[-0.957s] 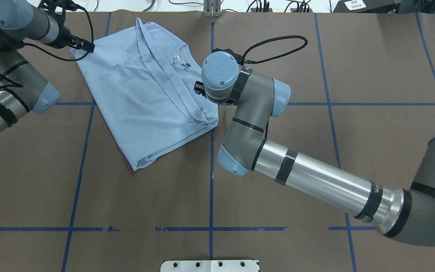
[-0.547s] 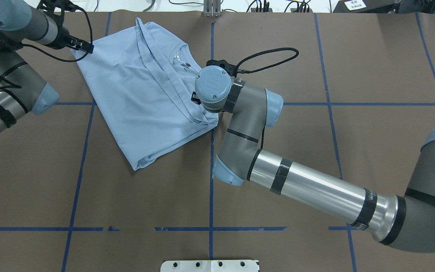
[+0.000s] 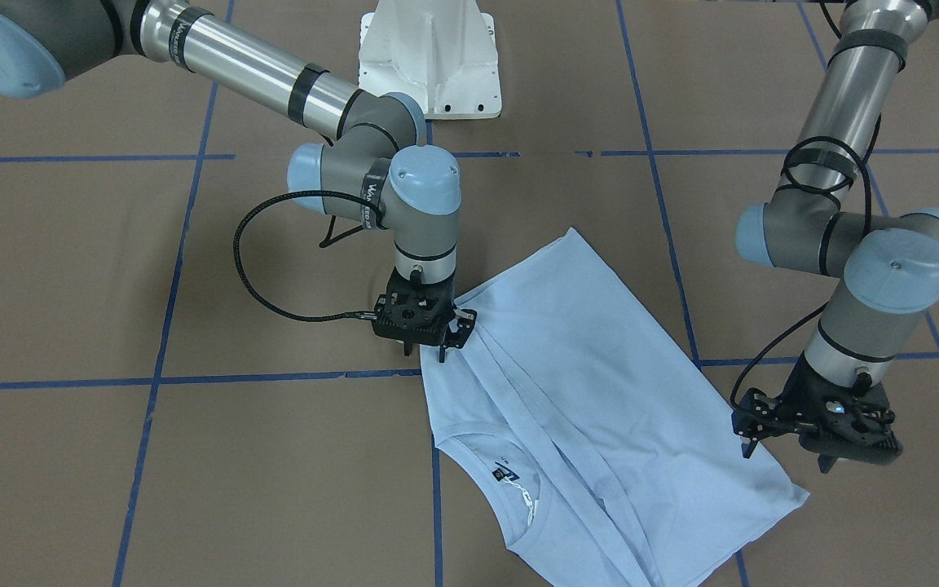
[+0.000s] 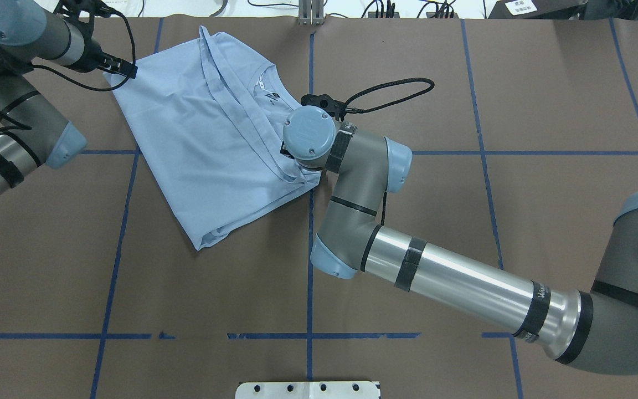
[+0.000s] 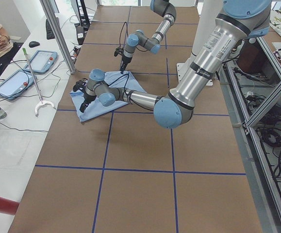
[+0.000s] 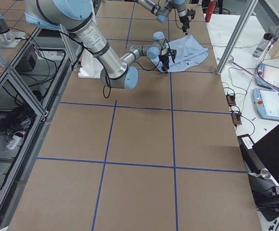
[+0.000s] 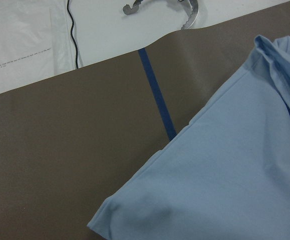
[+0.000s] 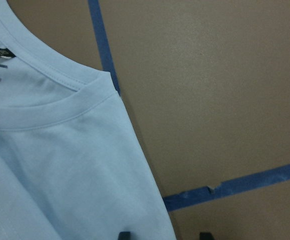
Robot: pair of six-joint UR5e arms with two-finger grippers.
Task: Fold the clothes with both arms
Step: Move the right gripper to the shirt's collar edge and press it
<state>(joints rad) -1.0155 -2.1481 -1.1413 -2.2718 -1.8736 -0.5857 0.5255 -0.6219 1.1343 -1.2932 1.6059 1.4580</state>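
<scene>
Now right gripper (image 3: 425, 354) closer over T-shirt (image 4: 208, 138) edge, (left gripper (image 3: 822, 447) unmoved)

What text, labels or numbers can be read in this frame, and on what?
"Wa", rest blurred: black band on the right arm.
Unreadable white mark: black neck label of the T-shirt.
Too small to read: white sign on a dark box.

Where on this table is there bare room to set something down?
Bare table between the T-shirt and the white base, and the far right corner beyond the right arm. Crowded around the shirt: right pincer at its edge, left pincer at its corner.
</scene>
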